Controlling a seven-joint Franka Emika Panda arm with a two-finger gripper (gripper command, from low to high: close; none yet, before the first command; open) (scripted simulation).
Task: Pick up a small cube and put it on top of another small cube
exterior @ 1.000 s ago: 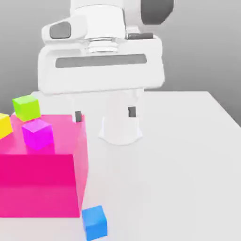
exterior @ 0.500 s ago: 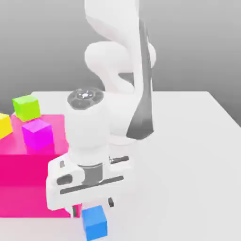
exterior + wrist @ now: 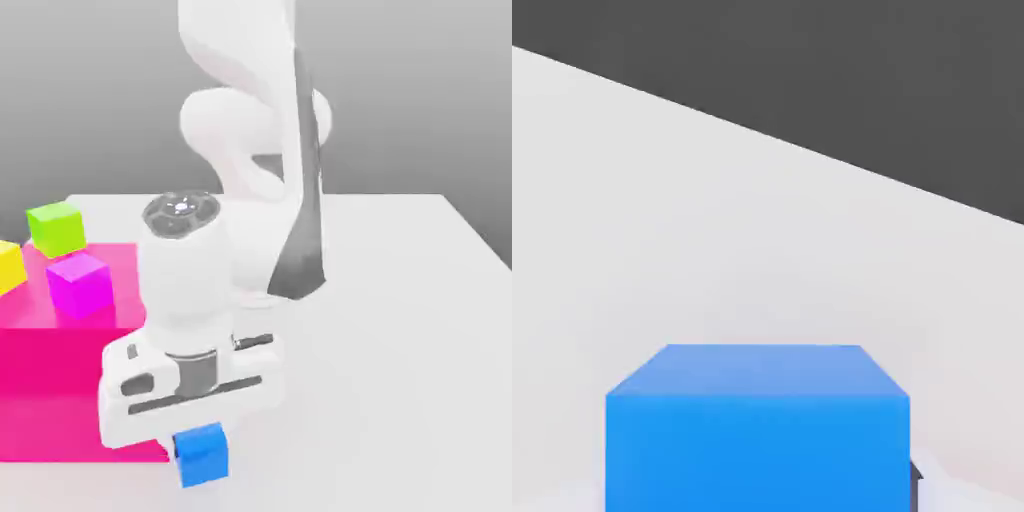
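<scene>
A small blue cube (image 3: 201,455) hangs just under my white hand near the table's front edge, and my gripper (image 3: 200,440) is shut on it. In the hand view the blue cube (image 3: 757,430) sits very close, with a dark fingertip (image 3: 915,482) against its side. A magenta cube (image 3: 80,284), a green cube (image 3: 55,228) and a yellow cube (image 3: 8,266) sit on the exterior view's left, on or behind a large pink block (image 3: 60,380). My hand is beside the pink block's near corner.
The white table (image 3: 400,350) stretches open toward the exterior view's right. The arm's white body (image 3: 250,130) rises behind the hand. The pink block stands close on the hand's left in the exterior view.
The hand came down from high above the table to the blue cube, closed on it, and the cube now sits slightly higher than half a second ago.
</scene>
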